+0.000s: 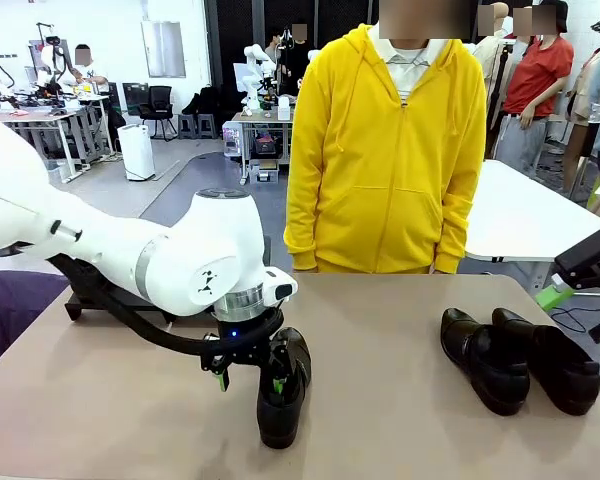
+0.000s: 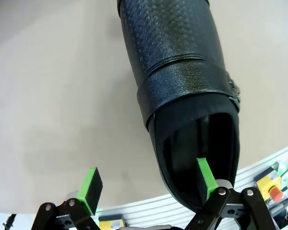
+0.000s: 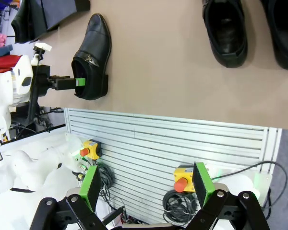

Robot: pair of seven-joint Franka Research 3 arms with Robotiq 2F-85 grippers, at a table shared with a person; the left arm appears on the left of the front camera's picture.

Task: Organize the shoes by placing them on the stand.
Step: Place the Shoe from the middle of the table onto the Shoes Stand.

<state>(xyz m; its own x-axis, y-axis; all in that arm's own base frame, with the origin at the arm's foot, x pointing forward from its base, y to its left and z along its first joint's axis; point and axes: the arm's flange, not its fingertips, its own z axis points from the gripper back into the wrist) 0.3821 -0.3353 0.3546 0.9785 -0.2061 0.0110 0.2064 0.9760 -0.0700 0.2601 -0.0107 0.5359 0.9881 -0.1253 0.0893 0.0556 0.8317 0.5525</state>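
Near the front edge of the beige table (image 1: 380, 310), the left gripper (image 1: 250, 382) stands released astride the heel wall of a glossy black leather loafer (image 1: 283, 405), one green pad (image 2: 205, 178) inside, one outside. Closing squarely on that wall before lifting should hold best. The low black slanted stand (image 3: 62, 12) lies leftward behind the arm; two like loafers (image 1: 485, 360) lie well right. The right gripper (image 3: 146, 179) hangs released, empty.

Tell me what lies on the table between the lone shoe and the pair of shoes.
Nothing: bare tabletop separates the lone shoe from the pair, seen in the front view.
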